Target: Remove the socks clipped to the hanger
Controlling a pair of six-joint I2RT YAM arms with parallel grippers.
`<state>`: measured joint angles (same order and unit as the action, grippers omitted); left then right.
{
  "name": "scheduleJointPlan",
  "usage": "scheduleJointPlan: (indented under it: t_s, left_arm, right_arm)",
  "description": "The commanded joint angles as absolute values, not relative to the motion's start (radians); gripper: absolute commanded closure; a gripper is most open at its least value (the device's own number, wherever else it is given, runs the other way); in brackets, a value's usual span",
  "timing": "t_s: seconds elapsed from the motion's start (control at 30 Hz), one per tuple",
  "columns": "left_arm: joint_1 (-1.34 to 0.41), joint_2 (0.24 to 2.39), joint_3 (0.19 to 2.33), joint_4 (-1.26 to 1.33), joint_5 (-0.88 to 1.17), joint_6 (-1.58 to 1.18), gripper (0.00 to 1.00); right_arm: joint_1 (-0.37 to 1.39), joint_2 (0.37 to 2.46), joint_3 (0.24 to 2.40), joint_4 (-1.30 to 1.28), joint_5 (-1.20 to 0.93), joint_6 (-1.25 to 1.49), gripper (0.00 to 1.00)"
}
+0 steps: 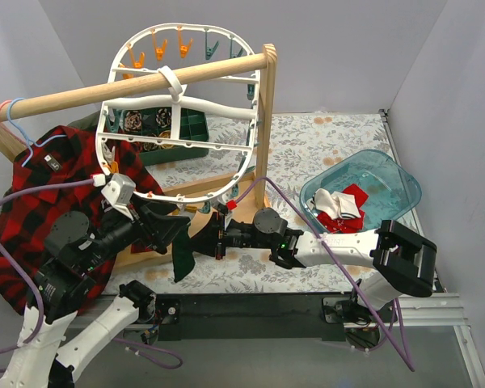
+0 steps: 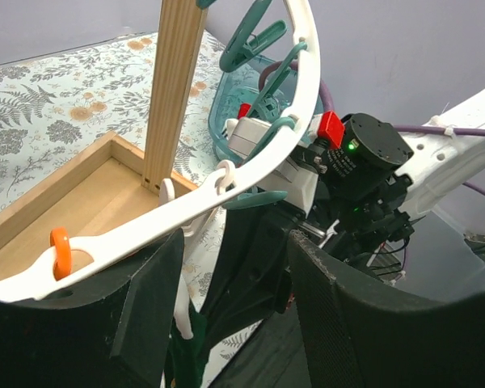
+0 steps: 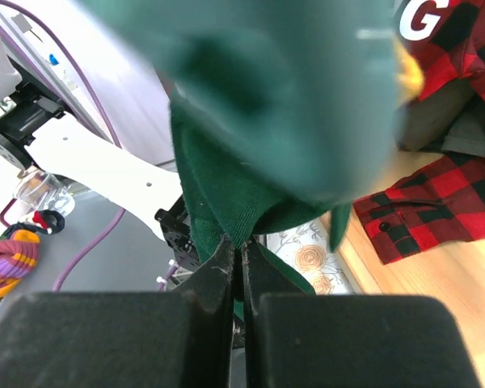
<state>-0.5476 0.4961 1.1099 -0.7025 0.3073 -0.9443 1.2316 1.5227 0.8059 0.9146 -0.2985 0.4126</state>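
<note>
The white oval hanger (image 1: 196, 106) hangs by its hook from the wooden rail (image 1: 105, 89), with orange and teal clips along its top. A dark green sock (image 1: 183, 252) hangs under its lower rim. My right gripper (image 1: 210, 240) is shut on this sock's edge (image 3: 226, 186), its jaws pressed together (image 3: 242, 246). My left gripper (image 1: 174, 226) is open just left of it. In the left wrist view its fingers (image 2: 234, 242) straddle the sock (image 2: 186, 356) below the hanger rim (image 2: 226, 190) and a teal clip (image 2: 255, 199). A blurred teal shape fills the top of the right wrist view.
A blue bin (image 1: 396, 174) at the right holds red and white socks (image 1: 343, 204). A red-and-black plaid shirt (image 1: 32, 210) hangs at the left. A dark green bin (image 1: 190, 133) sits behind the frame. The stand's wooden base (image 2: 73, 202) lies under the hanger.
</note>
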Motion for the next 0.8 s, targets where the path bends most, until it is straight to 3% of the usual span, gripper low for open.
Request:
scheduleJointPlan:
  t_s: [0.0, 0.27, 0.77]
  left_arm:
    - [-0.548, 0.514, 1.131, -0.681, 0.299, -0.896, 0.48]
    - [-0.548, 0.520, 1.176, -0.741, 0.241, -0.884, 0.51]
    - [-0.548, 0.518, 1.149, -0.730, 0.218, -0.950, 0.46]
  right_arm:
    - [1.243, 1.477, 0.856, 0.905, -0.310, 0.403, 0.99]
    - [1.247, 1.459, 0.850, 0.893, -0.314, 0.403, 0.99]
    - [1.252, 1.425, 0.845, 0.868, -0.382, 0.416, 0.99]
